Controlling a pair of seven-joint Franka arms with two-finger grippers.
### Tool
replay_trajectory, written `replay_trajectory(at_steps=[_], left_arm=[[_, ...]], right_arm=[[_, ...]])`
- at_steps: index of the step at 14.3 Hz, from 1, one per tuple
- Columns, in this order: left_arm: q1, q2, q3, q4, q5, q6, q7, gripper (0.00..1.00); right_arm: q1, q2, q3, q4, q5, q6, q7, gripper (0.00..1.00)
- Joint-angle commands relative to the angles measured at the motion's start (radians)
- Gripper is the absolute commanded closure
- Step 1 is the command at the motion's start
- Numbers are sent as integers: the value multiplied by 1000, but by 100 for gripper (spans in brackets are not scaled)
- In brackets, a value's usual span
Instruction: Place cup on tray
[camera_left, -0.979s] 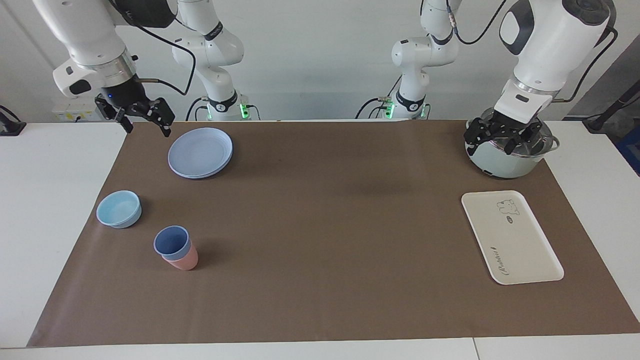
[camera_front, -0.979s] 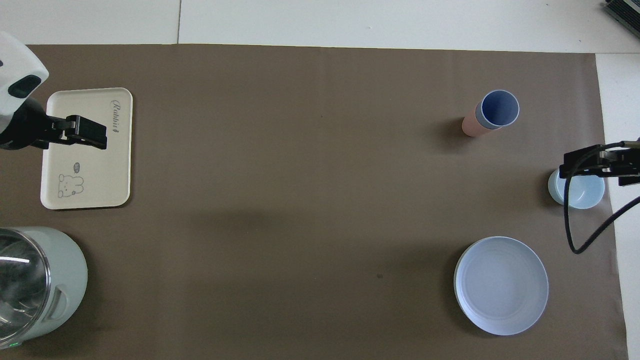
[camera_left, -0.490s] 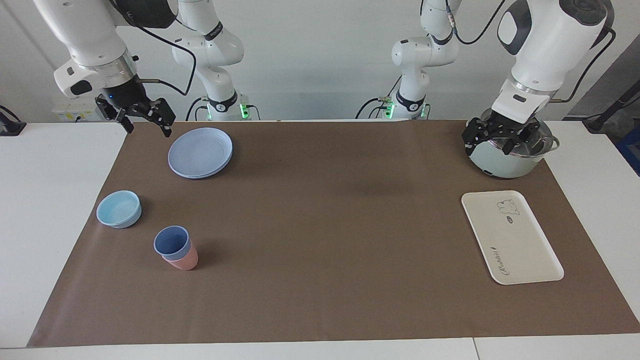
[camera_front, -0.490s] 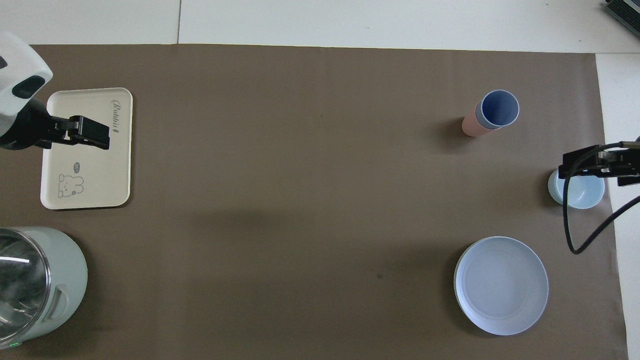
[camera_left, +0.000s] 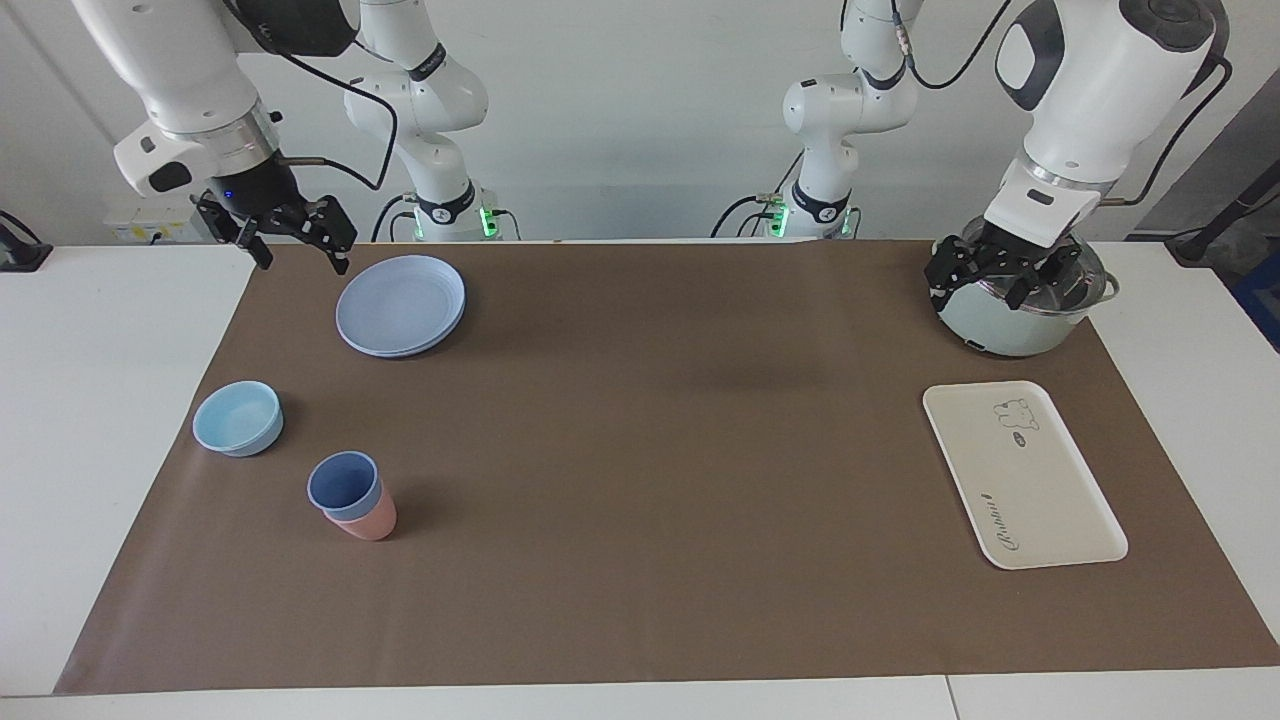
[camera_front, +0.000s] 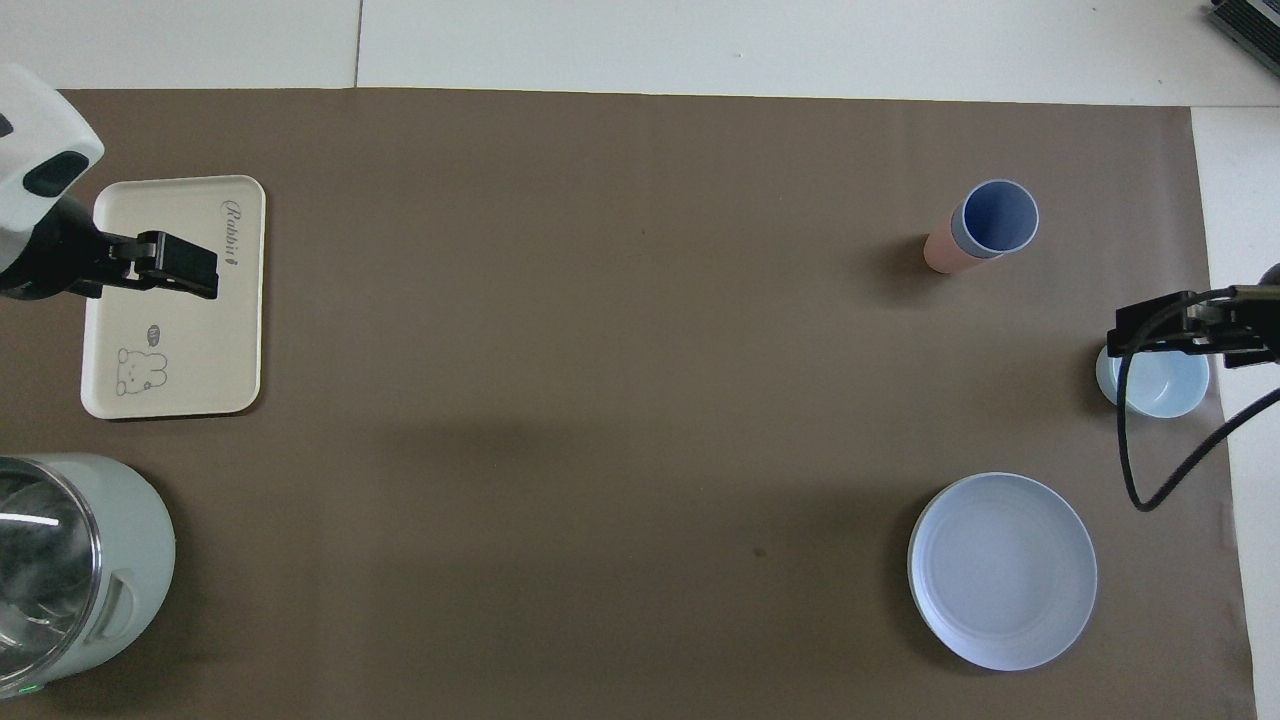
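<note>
The periwinkle-blue cup stands nested inside a salmon-pink cup toward the right arm's end of the table. The cream tray lies flat and bare at the left arm's end. My right gripper hangs open and holds nothing, raised over the mat's side edge by the light-blue bowl. My left gripper is open too, in the air high over the tray.
Stacked round blue plates lie near the right arm's base. A light-blue bowl sits beside the cups, nearer to the robots. A pale green pot stands near the left arm's base.
Both grippers have shifted only slightly in the air. The cups, tray, bowl, plates and pot have not moved.
</note>
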Motion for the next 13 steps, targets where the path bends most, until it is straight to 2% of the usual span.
replay_trajectory(at_steps=[1,3,5,8,13], left_arm=[[-4,-24,8,-32,13,22,2,0],[-4,-24,8,-31,13,21,2,0],[-10,-24,8,-29,13,16,-3,0],[-9,-26,6,-34,11,24,-6,0],[-10,-24,8,-31,13,25,-3,0]], right_arm=[[-9,-34,-8,-74,41,95,-200,0],[-49,-56,-8,-178,43,264,-385,0],[-80,-42,-8,-243,71,373,-608,0],[-173,-4,-9,-310,290,492,-905,0],[-290,171,-9,-310,654,576,-1452,0]])
